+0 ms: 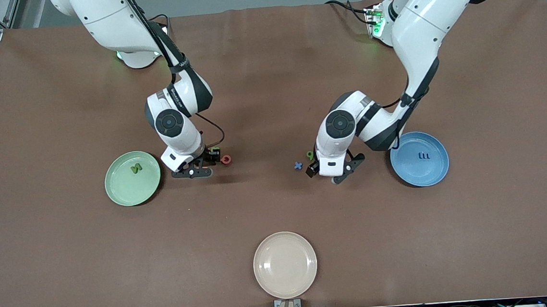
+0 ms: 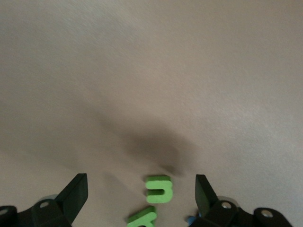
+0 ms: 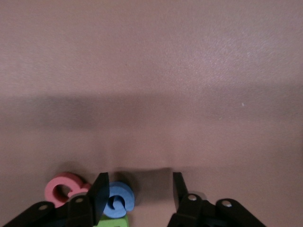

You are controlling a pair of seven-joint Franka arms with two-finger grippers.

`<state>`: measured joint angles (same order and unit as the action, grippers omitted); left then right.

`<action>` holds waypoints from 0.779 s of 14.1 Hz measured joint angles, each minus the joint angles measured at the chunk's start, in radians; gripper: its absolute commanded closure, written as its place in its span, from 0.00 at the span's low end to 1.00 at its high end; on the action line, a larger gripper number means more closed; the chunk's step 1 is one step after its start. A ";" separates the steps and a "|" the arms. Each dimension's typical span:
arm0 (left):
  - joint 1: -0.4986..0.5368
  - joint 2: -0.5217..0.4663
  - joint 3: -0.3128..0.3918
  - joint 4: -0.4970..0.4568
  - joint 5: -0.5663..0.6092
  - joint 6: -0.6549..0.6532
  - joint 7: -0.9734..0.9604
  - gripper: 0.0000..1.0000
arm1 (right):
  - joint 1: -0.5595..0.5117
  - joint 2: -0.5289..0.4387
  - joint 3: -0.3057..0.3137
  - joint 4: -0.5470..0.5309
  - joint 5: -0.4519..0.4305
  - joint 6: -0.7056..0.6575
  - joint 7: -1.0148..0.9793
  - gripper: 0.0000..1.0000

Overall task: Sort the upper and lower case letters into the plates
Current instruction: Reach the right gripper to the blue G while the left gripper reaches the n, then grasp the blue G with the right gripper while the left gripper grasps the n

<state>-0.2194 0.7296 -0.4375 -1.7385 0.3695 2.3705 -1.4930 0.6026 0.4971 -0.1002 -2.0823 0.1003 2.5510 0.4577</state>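
Hovering low over the brown counter (image 1: 277,206), the right gripper (image 3: 137,196) sits just beside the pale green plate (image 1: 132,178), toward the middle. Its fingers (image 3: 100,196) stand partly apart with a blue letter (image 3: 119,199) between them, touching the inner face of one finger; a pink letter (image 3: 64,189) lies just past it, and a green piece (image 3: 113,221) shows at the wrist view's edge. In the front view the pink letter (image 1: 226,159) lies beside the gripper.

The left gripper (image 2: 141,194) hangs low near the blue plate (image 1: 419,158), fingers (image 2: 75,194) spread wide. A green letter (image 2: 158,189) lies flat between them, closer to one finger, its long axis running finger to finger; a second green letter (image 2: 142,218) lies just beside it.

The green plate holds a green letter (image 1: 136,168), the blue plate a blue one (image 1: 424,155). A blue cross-shaped letter (image 1: 298,165) lies beside the left gripper. A cream plate (image 1: 285,265) sits nearest the front camera.
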 measured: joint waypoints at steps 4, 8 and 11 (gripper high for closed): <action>-0.031 0.032 0.011 0.040 0.000 0.000 0.000 0.03 | 0.003 0.006 -0.001 0.014 0.000 0.003 0.010 0.41; -0.047 0.049 0.029 0.048 0.001 0.000 0.000 0.30 | 0.003 0.013 -0.001 0.032 0.000 0.003 0.011 0.41; -0.046 0.049 0.031 0.054 0.001 0.000 0.000 0.36 | 0.004 0.021 -0.001 0.043 0.000 0.003 0.012 0.41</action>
<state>-0.2657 0.7783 -0.4064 -1.6848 0.3702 2.3705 -1.4933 0.6071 0.5179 -0.1012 -2.0393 0.1001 2.5536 0.4693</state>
